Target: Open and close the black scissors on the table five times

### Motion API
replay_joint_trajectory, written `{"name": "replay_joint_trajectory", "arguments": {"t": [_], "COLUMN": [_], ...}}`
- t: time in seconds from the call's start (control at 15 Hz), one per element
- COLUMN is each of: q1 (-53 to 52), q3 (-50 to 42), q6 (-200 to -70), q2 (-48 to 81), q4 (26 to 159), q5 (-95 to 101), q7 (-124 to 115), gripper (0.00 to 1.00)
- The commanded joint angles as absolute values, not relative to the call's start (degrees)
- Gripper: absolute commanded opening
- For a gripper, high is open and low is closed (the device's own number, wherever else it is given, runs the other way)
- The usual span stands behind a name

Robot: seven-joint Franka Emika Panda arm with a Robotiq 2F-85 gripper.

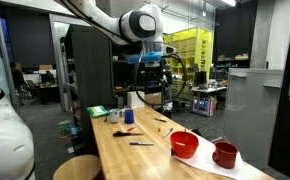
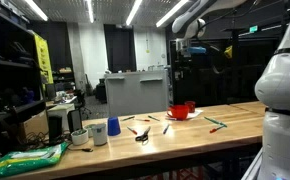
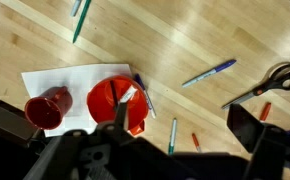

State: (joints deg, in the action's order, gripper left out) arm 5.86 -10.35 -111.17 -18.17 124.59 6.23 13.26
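Jaws: dark, blurred, low in wrist view; seemingly apart, holding nothing, well above the desk (image 3: 185, 30). Black scissors (image 3: 270, 82): flat on bare wood near a blue pen (image 3: 210, 72); judged light, stiff, thin and slippery, best taken by one handle loop.

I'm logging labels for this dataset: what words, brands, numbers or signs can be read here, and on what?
None can be read.
Any print on the green packet is too blurred to read.
The red bowl, red mug and black scissors show no legible marking.
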Motion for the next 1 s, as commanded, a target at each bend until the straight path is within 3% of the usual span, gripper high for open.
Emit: {"name": "replay_joint_trajectory", "arguments": {"t": [0.0,0.93], "q1": [6.2,1.3], "q3": [-10.1,-3.8], "q6": [-111.1,-105.9], "q2": [-18.1,-11.5], "q4": [124.5,122.3], "q5": [6.1,2.4], "q7": [13.3,9.1], "gripper": [1.00,1.00]}}
